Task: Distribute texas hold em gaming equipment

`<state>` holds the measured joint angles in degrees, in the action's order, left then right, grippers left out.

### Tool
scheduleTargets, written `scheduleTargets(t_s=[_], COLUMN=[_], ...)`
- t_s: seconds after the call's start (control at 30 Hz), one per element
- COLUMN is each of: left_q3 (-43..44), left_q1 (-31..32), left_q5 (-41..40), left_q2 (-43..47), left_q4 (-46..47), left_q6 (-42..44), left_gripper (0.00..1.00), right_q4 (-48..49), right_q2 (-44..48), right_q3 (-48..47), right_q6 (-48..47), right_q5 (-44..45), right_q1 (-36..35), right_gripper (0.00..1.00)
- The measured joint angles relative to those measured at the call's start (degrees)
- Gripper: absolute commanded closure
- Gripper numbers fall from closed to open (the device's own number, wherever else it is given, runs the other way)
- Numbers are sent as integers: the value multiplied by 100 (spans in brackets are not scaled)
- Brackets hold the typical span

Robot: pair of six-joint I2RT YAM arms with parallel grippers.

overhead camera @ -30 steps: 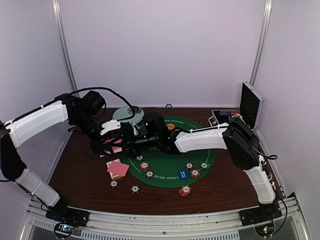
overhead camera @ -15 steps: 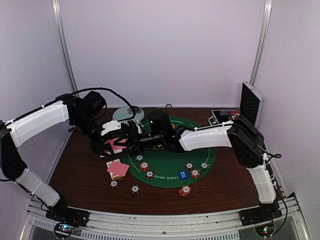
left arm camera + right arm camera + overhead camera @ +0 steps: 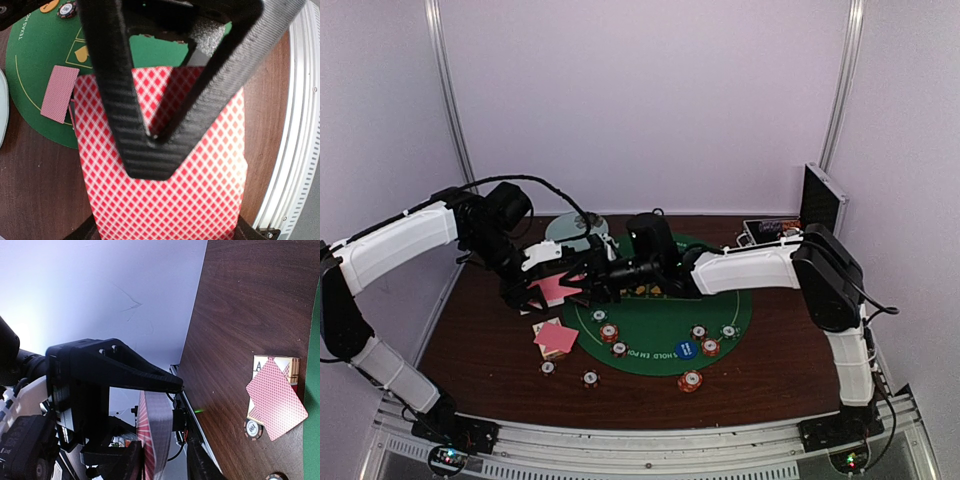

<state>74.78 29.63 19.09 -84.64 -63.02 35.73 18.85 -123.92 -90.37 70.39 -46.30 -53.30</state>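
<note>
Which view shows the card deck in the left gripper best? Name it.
Left wrist: the card deck fills the picture, its red diamond back plain. Right wrist shows only its thin edge. Top external shows just a small pink patch between the arms.

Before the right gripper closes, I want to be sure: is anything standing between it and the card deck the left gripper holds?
Nothing visible does. The right gripper is open around the card deck, which the left gripper clamps.
</note>
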Motion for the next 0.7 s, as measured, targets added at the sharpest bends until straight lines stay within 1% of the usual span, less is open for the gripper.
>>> scheduleTargets(t_s=[0.13,0.2,0.27,0.33,0.43,0.7], left_q3=[0,0,0,0,0,0], left_q1=[0,0,0,0,0,0], left_q5=[-2,-4,-4,-7,-11,-22], left_q2=[0,0,0,0,0,0], left_q4=[-4,-11,-11,-13,-13,-13], left_q6=[0,0,0,2,2,33], left_gripper=[90,90,90,90,90,92], right_q4=[-20,-31,-66,-133,-264,-518], right_q2=[61,131,223,308,448,719], right_q3=[44,103,179,236,313,511], right_q6=[7,-9,-7,-42,-101,-201], right_q5=[0,2,4,4,17,11], right_q1=[0,4,13,28,61,229], right_gripper=[77,81,88,92,94,97])
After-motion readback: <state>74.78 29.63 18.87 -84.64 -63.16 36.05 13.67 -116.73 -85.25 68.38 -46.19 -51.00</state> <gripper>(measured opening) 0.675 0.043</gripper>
